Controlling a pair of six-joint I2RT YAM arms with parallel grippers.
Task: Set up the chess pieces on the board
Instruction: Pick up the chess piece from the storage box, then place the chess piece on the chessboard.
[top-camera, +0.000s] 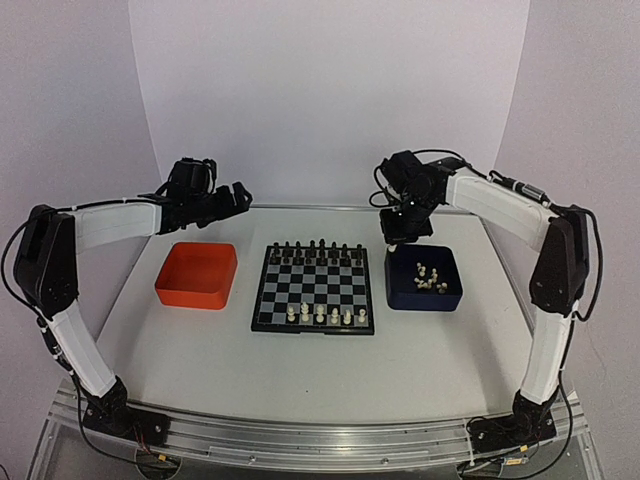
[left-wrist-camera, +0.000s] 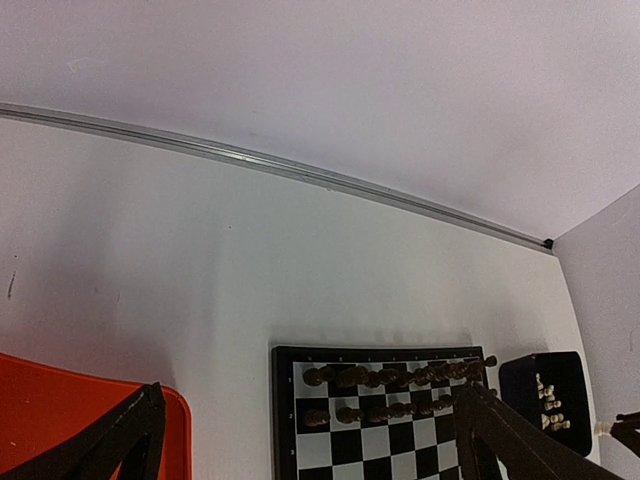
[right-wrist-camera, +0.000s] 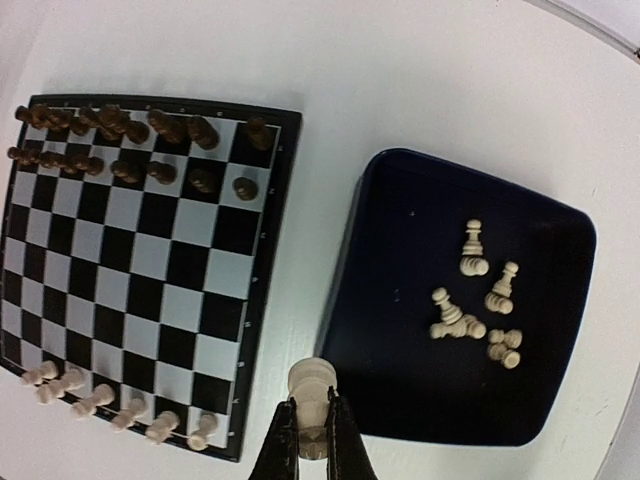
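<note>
My right tool (right-wrist-camera: 312, 440) clamps one cream piece (right-wrist-camera: 310, 385) aloft at the dark blue tray's (right-wrist-camera: 400, 400) 9 o'clock side; other chess pieces (right-wrist-camera: 455, 322) lie inside it. The board (right-wrist-camera: 150, 250) lies farther toward 9 o'clock. My left tool (top-camera: 235, 197) is apart.

I see the board (top-camera: 313, 288) in the middle of the table (top-camera: 300, 380), the left tray (top-camera: 190, 297) and the right tray (top-camera: 422, 303) flanking it. Some chess pieces (top-camera: 430, 279) lie in the right tray; others line the board's near edge, with the rival figures (top-camera: 315, 250) in two rows along its far edge.
</note>
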